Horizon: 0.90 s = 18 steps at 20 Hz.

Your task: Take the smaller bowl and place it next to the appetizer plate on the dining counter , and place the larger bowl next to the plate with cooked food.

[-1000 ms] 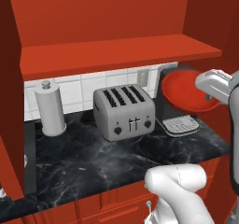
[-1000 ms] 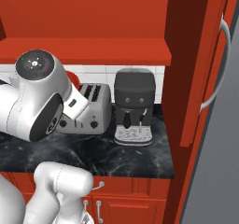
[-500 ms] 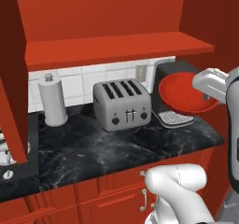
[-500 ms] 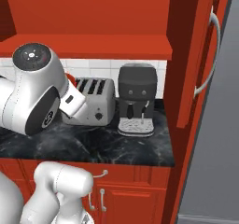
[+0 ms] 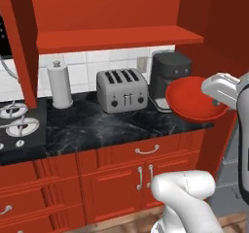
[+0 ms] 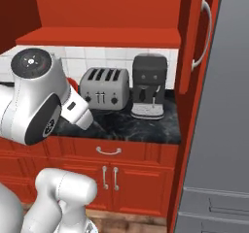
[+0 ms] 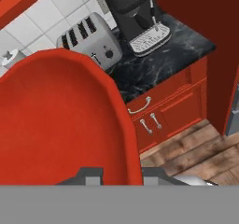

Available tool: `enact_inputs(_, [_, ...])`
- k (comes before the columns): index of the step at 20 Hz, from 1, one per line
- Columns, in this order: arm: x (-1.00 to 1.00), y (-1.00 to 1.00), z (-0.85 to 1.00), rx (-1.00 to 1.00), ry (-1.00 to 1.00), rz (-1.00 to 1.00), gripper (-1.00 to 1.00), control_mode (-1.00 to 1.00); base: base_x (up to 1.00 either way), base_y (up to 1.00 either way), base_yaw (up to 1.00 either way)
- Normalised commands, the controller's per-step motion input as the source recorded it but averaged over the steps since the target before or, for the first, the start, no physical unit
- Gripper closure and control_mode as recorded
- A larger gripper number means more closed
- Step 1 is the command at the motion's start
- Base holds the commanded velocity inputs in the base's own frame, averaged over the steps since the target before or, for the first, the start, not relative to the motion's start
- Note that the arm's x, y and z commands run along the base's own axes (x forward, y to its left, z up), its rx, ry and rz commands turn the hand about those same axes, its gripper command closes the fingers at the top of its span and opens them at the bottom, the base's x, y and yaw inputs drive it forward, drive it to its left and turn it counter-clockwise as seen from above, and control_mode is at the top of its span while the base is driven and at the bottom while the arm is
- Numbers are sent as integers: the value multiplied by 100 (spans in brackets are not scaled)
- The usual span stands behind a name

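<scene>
You have the small shallow glossy red bowl (image 5: 194, 100) in the end effector (image 5: 217, 90), carried in the air at the right of the left base view, above and just off the front right corner of the black marble surface (image 5: 102, 127) with white veins. The end effector grips the bowl's right-hand rim, its jaws nearly closed on the thin edge, so the bowl sticks out to the left of the hand, tilted with its hollow facing you.

In the hand view the red bowl (image 7: 56, 120) spreads out from the two dark fingertips (image 7: 93, 175) at the bottom and covers the left half of the frame.

Behind the bowl, on the surface against the white tiled wall, stand a silver four-slot toaster (image 5: 121, 90) and a black coffee machine (image 5: 168, 74), which the bowl partly overlaps. A white paper-towel roll (image 5: 61, 85) stands further left, near the stove burners (image 5: 14, 120).

In the right base view the arm's large white joint hides most of the bowl; a sliver of red (image 6: 72, 85) shows beside the toaster (image 6: 104, 88).
</scene>
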Motion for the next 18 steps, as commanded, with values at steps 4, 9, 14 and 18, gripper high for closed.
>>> enact_inputs(4, [0, 0, 0, 0, 0, 0, 100, 100, -35, -40, 9])
enact_inputs(9, [0, 0, 0, 0, 0, 0, 100, 100, -16, -90, 9])
enact_inputs(14, [0, 0, 0, 0, 0, 0, 100, 100, -23, -94, 11])
enact_inputs(18, [0, 0, 0, 0, 0, 0, 100, 100, -62, -64, 13])
